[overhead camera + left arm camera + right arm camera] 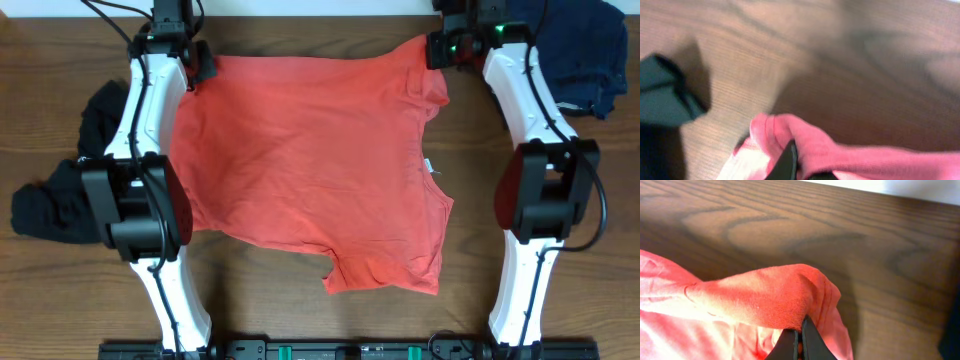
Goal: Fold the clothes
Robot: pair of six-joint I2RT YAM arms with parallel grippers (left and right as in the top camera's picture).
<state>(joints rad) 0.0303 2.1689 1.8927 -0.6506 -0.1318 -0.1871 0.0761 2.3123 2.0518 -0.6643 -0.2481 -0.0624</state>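
Wood bench (470,200) carries the shirt (310,160), spread flat mid-frame. At its upper corners the left tool (200,65) and right tool (440,50) are clamped tight on cloth, likely to draw that edge over for a fold; the black garment (60,200) lies far left.

A dark wooden table (260,305) carries a crumpled navy cloth (585,50) at its far right corner.

light: even, bright | shadows: soft | left wrist view: blurred
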